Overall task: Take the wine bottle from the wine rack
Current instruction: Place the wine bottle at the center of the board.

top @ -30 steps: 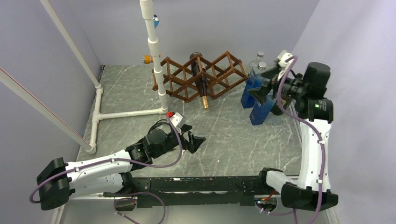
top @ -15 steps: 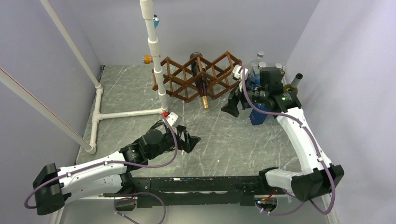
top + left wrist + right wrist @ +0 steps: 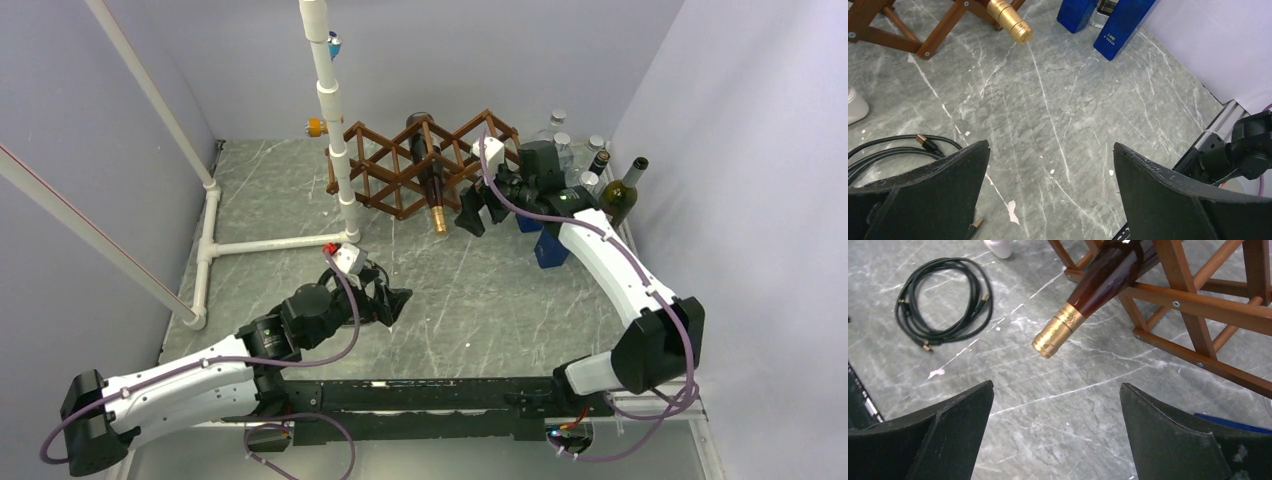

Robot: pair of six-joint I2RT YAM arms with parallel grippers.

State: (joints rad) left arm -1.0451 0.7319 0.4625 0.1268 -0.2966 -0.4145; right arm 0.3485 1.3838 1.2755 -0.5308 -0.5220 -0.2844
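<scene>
The dark brown wooden wine rack (image 3: 400, 211) stands at the back of the table. One wine bottle (image 3: 428, 172) lies in a middle cell, its gold-capped neck (image 3: 439, 221) sticking out toward me and sloping down. My right gripper (image 3: 472, 214) hovers open just right of that neck. In the right wrist view the bottle (image 3: 1100, 277) and rack (image 3: 1198, 307) lie ahead of the open right gripper (image 3: 1055, 390), which holds nothing. My left gripper (image 3: 392, 300) is open and empty over the table's middle, well short of the rack. The left wrist view shows the left gripper (image 3: 1050, 150) and the gold cap (image 3: 1010, 21) far ahead.
A white PVC pipe frame (image 3: 336, 140) rises just left of the rack. Two blue square bottles and several other upright bottles, one green (image 3: 620, 197), crowd the back right corner. A coiled black cable (image 3: 943, 295) lies on the table near the left gripper.
My right arm has swung left and down from above the blue bottles to beside the bottle's neck. My left arm has drawn slightly left. Both grippers stayed open.
</scene>
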